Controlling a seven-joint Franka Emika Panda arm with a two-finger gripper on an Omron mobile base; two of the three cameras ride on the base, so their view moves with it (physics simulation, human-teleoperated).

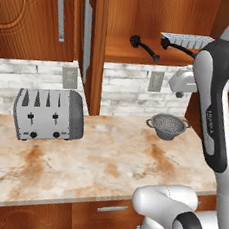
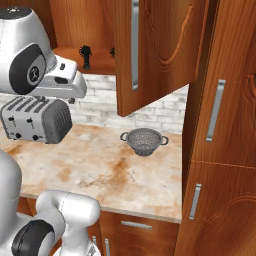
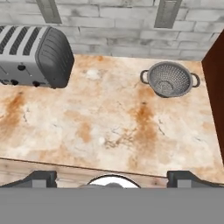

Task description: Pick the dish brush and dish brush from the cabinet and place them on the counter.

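Observation:
Two black dish brushes lie on the shelf of the open wooden cabinet (image 1: 124, 53): one dish brush (image 1: 144, 46) to the left, the other dish brush (image 1: 177, 47) against a grey ice-cube tray (image 1: 188, 41). From the right base view one brush (image 2: 86, 55) shows whole, while the open door (image 2: 150, 50) half hides the second (image 2: 112, 52). My gripper (image 1: 180, 93) hangs below the shelf, above the marbled counter (image 1: 106, 161), pointing down. In the hand view its fingertips (image 3: 40, 178) stand wide apart, open and empty, over the counter (image 3: 109, 122).
A silver toaster (image 1: 48, 114) stands at the counter's back left. A metal mesh colander (image 1: 168, 126) sits at the back right near the tall side cabinet (image 2: 220, 125). A brick backsplash with outlets (image 1: 155, 81) runs behind.

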